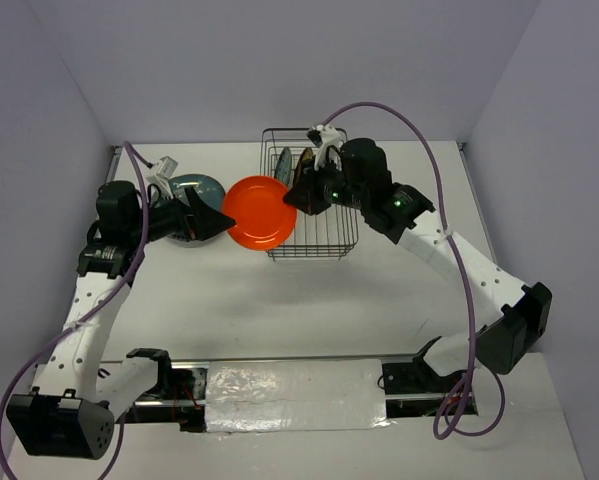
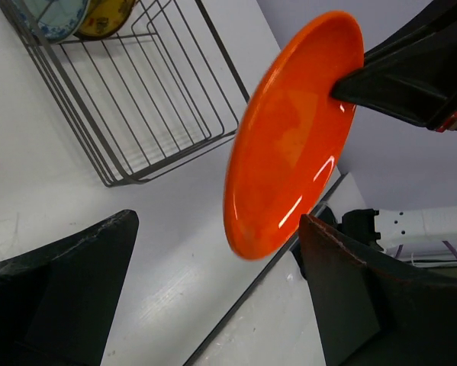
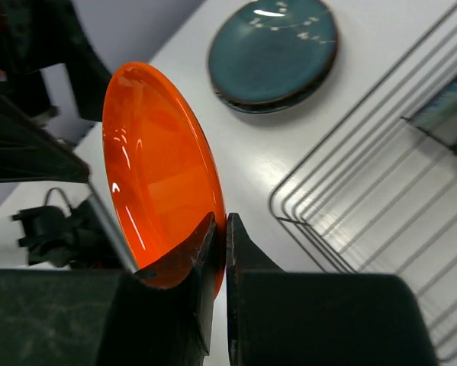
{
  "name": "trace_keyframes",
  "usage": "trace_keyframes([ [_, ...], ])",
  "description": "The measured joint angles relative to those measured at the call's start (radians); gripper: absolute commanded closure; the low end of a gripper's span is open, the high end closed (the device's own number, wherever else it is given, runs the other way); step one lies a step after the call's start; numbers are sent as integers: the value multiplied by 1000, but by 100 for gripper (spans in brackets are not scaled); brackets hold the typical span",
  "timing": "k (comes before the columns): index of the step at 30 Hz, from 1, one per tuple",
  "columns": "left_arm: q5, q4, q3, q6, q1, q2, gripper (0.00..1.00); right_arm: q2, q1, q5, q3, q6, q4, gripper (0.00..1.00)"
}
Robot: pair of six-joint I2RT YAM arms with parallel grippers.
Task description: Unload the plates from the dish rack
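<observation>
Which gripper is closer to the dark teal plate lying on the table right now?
Left. The left gripper, open, is at the edge of the dark teal plate; the right gripper is farther off by the dish rack, shut on the rim of the orange plate.

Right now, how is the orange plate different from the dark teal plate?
The orange plate is up in the air, pinched at its rim by the right gripper. The dark teal plate lies flat on the table, with nothing gripping it. The orange plate is plain bright orange all over, while the dark teal plate has a darker rim. Both are round, shiny and outside the dish rack.
</observation>
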Motion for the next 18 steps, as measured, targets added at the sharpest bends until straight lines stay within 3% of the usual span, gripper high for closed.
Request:
trace_keyframes([
  [3, 0, -1, 0, 2, -18, 8, 15, 6, 6, -98, -16, 42, 55, 100],
  [4, 0, -1, 0, 2, -21, 11, 38, 6, 6, -120, -16, 53, 76, 100],
  [6, 0, -2, -1, -6, -23, 16, 72, 9, 8, -151, -18, 71, 118, 100],
  [7, 5, 3, -2, -7, -24, 16, 94, 11, 10, -156, -22, 75, 135, 97],
  [8, 7, 8, 0, -7, -28, 16, 100, 17, 10, -154, -28, 74, 147, 86],
  [10, 2, 5, 0, -10, -28, 10, 100, 29, 0, -153, -51, 81, 177, 66],
  [11, -23, -3, 0, -11, -30, 10, 100, 38, -1, -156, -59, 96, 196, 39],
  [12, -45, -11, 0, -18, -31, 10, 100, 46, 0, -157, -63, 102, 208, 33],
  [18, -324, -116, 33, -116, 46, 26, 100, 43, -27, -48, -148, 176, 209, 23],
])
